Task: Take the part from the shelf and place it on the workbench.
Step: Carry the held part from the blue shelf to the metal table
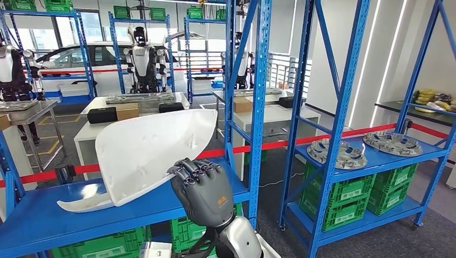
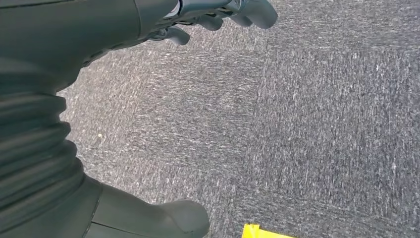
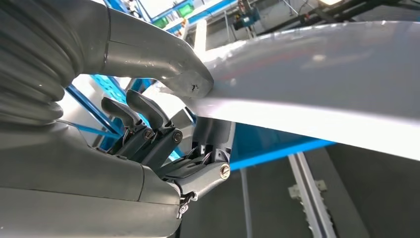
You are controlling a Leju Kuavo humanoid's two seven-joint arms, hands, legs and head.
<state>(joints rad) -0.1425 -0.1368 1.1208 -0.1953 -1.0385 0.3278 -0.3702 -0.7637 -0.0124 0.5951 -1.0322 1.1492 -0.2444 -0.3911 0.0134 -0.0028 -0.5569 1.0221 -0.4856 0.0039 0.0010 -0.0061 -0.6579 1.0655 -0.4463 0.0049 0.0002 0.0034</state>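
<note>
Head view: the right hand (image 1: 204, 185) grips the white panel's (image 1: 153, 150) lower edge, panel rising up-left from it over the blue shelf (image 1: 32, 220). Left hand (image 2: 218, 12) hangs empty, fingers apart.

The right hand's fingers (image 1: 198, 171) clamp the white part (image 1: 150, 153) at its lower edge, above the blue shelf (image 1: 43, 217). Right of the fingers a blue upright post (image 1: 259, 107) stands close; beyond it, open aisle. Behind the part, red barrier tape (image 1: 279, 144).
</note>
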